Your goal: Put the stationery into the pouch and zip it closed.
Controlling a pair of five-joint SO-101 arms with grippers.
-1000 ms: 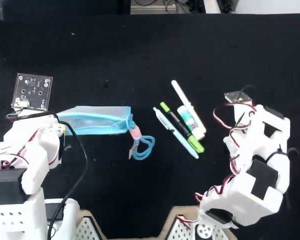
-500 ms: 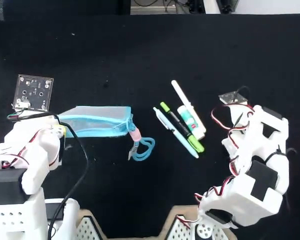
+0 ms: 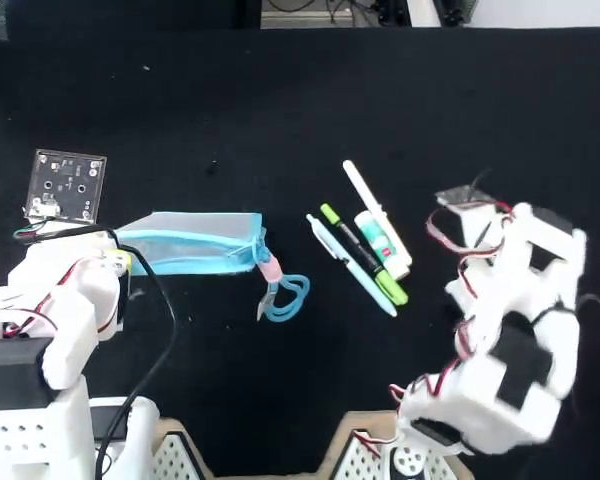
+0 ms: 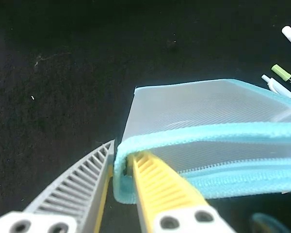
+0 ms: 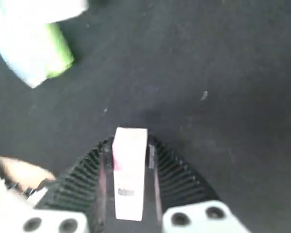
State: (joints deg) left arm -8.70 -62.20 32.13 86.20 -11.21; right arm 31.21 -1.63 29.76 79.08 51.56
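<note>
The small board seen near the pouch's left end is part of the left arm. The left gripper (image 4: 123,153) is pinched on that left end: the grey jaw sits outside and the yellow one under the blue upper lip, so the mouth looks held partly open.

The pouch (image 3: 190,243) is held up at its left end, its long side running left to right. At its right end a pink tab leads to a looped blue strap (image 3: 285,292) that trails toward the arms.

The pouch looks thin, soft and very light. It will likely sag or slide if pushed, so the grip on its lip is worth keeping while things go in. The tab by the strap seems the place to pull for zipping.

Right of the pouch, well apart from it, the pens (image 3: 360,250) lie in a loose slanted bundle. They are stiff, smooth and light and apt to roll, so they are best taken across the barrel near the middle.

Farther right, the right gripper (image 5: 129,143) is clamped on a small white block (image 5: 129,170), possibly an eraser, though the view is blurred. It seems rigid and light and is held by its flat sides.
</note>
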